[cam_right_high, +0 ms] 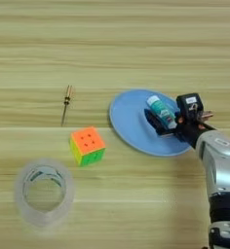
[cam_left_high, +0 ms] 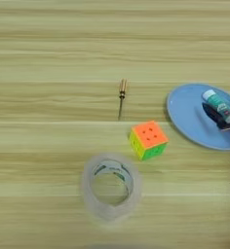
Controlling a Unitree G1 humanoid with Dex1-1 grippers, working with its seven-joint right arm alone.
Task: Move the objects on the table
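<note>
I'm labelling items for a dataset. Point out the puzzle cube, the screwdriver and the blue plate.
puzzle cube (cam_left_high: 148, 134): left eye view, orange top face.
screwdriver (cam_left_high: 122, 89): left eye view, brass handle.
blue plate (cam_right_high: 131, 119): right eye view, bare left part.

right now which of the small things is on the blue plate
The glue stick, lying on the blue plate between the gripper fingers; cube, screwdriver and tape sit on bare wood.

The left eye view's right edge cuts off the blue plate (cam_left_high: 190, 121) and hides most of the gripper (cam_right_high: 171, 121).
</note>
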